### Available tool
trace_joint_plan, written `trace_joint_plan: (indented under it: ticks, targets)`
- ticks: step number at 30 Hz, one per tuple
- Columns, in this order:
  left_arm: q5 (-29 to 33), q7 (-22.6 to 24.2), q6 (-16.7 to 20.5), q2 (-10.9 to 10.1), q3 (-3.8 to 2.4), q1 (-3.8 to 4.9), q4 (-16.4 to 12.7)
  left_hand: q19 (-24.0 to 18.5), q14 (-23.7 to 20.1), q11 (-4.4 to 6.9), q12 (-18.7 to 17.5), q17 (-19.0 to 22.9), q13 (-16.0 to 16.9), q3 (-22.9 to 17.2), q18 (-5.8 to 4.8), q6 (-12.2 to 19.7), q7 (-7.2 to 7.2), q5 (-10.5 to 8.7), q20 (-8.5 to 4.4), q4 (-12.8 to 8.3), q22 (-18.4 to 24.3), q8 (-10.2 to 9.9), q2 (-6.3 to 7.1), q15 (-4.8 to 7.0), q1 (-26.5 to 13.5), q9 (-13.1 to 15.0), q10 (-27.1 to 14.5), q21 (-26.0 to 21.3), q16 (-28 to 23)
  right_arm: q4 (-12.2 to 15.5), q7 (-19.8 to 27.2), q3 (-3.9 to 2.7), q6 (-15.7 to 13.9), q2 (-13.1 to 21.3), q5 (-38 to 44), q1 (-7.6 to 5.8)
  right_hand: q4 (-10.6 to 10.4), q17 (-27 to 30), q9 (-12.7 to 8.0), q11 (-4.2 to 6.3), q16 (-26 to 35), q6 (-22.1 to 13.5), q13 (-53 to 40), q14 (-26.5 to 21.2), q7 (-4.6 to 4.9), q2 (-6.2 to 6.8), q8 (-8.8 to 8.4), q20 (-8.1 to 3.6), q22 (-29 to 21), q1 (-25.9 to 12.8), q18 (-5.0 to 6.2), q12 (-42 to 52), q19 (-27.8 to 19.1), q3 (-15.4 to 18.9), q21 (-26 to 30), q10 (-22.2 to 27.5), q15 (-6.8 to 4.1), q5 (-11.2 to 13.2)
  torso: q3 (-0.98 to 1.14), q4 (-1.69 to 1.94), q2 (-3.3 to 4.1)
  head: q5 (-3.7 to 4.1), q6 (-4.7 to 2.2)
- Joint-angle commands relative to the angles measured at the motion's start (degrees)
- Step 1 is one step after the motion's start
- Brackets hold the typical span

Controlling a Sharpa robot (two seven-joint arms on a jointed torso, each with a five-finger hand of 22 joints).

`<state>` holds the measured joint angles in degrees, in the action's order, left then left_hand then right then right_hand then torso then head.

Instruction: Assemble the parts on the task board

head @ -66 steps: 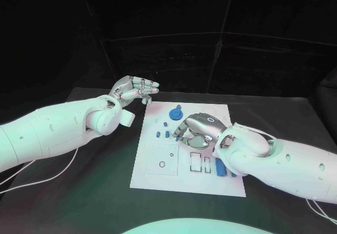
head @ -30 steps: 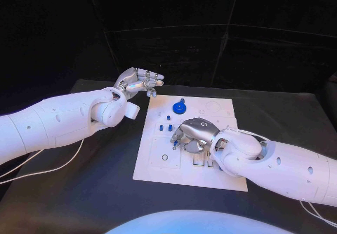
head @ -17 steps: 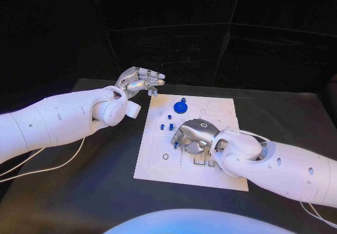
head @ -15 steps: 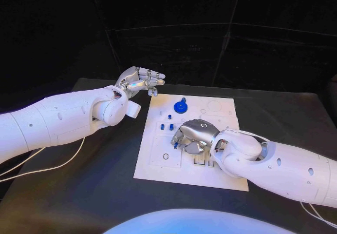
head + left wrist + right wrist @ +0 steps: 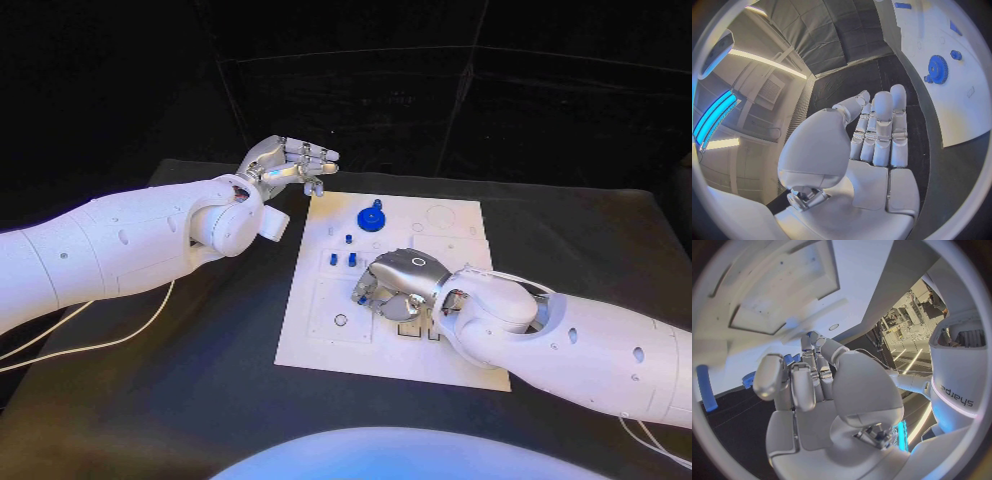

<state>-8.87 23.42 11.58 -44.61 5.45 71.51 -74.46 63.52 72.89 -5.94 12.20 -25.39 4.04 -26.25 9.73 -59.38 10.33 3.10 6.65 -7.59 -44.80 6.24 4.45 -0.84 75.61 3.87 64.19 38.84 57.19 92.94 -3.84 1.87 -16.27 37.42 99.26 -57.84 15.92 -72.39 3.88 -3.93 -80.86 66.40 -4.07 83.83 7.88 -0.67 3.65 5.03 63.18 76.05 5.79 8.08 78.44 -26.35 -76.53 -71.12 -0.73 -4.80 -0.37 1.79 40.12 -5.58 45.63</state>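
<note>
We note two arms clad in smooth white shells: the left arm (image 5: 130, 245) and the right arm (image 5: 577, 345), each swelling to a rounded housing at the wrist. Small dark dots, apparently fasteners, mark the shells. Thin white cables (image 5: 87, 345) trail from the left arm, and another loops over the right wrist (image 5: 498, 275). The left hand (image 5: 289, 165) and right hand (image 5: 392, 285) are silver metal with segmented fingers (image 5: 882, 127) and a broad domed thumb cover (image 5: 867, 390). Exposed metal fittings sit at the thumb base (image 5: 807, 197) in the left wrist view.
</note>
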Motion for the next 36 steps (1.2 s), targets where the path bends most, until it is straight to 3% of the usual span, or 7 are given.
trace_joint_plan:
  ticks: [1, 6, 9, 15, 27, 36]
  targets:
    - [0.26, 0.07, -0.71, 0.08, -0.06, 0.08, -0.02, -0.20, -0.15, -0.16, 0.37, 0.11, -0.08, 0.44, 0.74, 0.32, 0.20, -0.23, 0.02, 0.14, 0.13, -0.07, -0.27, -0.08, -0.04, -0.06, -0.52, -0.28, -0.29, -0.24, -0.74, 0.24, 2.09, -0.06, 1.05, 0.10, -0.29, -0.01, 0.06, -0.02, -0.27, 0.11, -0.06, 2.97, 0.39, 0.52, 0.22, 0.13, 0.00, -0.32, -0.54, -0.37, 0.16, -0.13, -0.33, -0.56, -0.02, -0.07, -0.03, 0.02, -0.03, 0.01, 0.05]
    - [0.26, 0.02, -0.76, 0.08, -0.06, 0.08, 0.00, -0.20, -0.15, -0.16, 0.37, 0.11, -0.08, 0.44, 0.74, 0.32, 0.20, -0.23, 0.02, 0.14, 0.13, -0.07, -0.27, -0.08, -0.04, -0.06, -0.52, -0.28, -0.29, -0.53, -1.35, 0.26, 1.96, -0.24, 1.54, 0.10, -0.69, 0.31, -0.06, -0.20, -0.11, -0.60, 0.12, 2.88, 0.55, 1.07, -0.03, 0.19, -0.43, -1.06, -0.47, -0.96, -0.11, 0.03, -0.11, 0.34, 0.12, 0.02, -0.02, 0.03, 0.01, -0.02, 0.02]
    - [0.26, -0.04, -0.79, 0.07, -0.06, 0.08, 0.00, -0.20, -0.15, -0.16, 0.37, 0.11, -0.08, 0.44, 0.74, 0.32, 0.20, -0.23, 0.02, 0.14, 0.13, -0.07, -0.27, -0.08, -0.04, -0.06, -0.52, -0.28, -0.29, -0.75, -1.79, 0.28, 1.37, -0.45, 1.67, 0.10, -1.48, 1.18, -0.32, -1.20, 0.38, -3.52, 0.47, 2.58, 1.50, 2.45, -0.26, 0.76, -1.74, -2.65, -0.28, -2.71, -0.87, 0.53, 0.64, 3.70, 0.98, -0.46, -0.04, 0.04, 0.03, -0.01, 0.05]
    - [0.26, -0.21, -0.97, 0.08, -0.06, 0.08, 0.02, -0.20, -0.15, -0.16, 0.37, 0.12, -0.08, 0.45, 0.74, 0.34, 0.20, -0.23, 0.02, 0.14, 0.14, -0.08, -0.27, -0.09, -0.04, -0.06, -0.54, -0.29, -0.30, -0.89, -2.08, 0.31, 0.19, -0.63, 1.74, 0.10, -2.12, 3.91, -0.24, -2.23, 1.98, -6.57, 0.48, 1.80, 1.79, 4.00, -0.17, 1.61, -5.30, -3.44, 0.40, -3.84, -2.62, 1.32, 2.70, 8.24, 1.73, -0.50, -0.02, 0.01, 0.00, -0.03, 0.06]
    - [0.26, -0.76, -1.49, 0.05, -0.05, 0.08, 0.13, -0.21, -0.15, -0.18, 0.37, 0.15, -0.09, 0.50, 0.74, 0.41, 0.22, -0.23, 0.03, 0.14, 0.16, -0.09, -0.25, -0.10, -0.06, -0.06, -0.62, -0.33, -0.33, 0.23, -0.96, 0.32, -2.73, 0.29, 1.66, 0.10, -2.16, 4.60, -0.14, -2.29, 2.39, -7.05, 0.38, 1.65, 1.66, 4.18, -0.04, 1.77, -5.97, -2.95, 0.54, -3.49, -2.89, 1.39, 3.15, 9.28, 1.81, -0.78, 0.03, -0.05, -0.05, 0.05, 0.10]
    - [0.26, -0.98, -1.67, -0.05, -0.05, 0.07, 0.27, -0.21, -0.15, -0.18, 0.37, 0.15, -0.09, 0.50, 0.74, 0.41, 0.22, -0.23, 0.03, 0.14, 0.16, -0.09, -0.25, -0.10, -0.06, -0.06, -0.62, -0.33, -0.33, 3.84, -0.29, 0.23, -7.20, 4.70, 0.28, 0.04, -2.21, 4.84, -0.14, -2.24, 2.53, -7.46, 0.36, 1.65, 1.48, 4.60, -0.07, 1.75, -6.16, -2.83, 0.58, -3.12, -2.86, 1.57, 3.27, 9.75, 1.76, -1.27, 0.02, -0.09, -0.05, 0.61, -0.50]
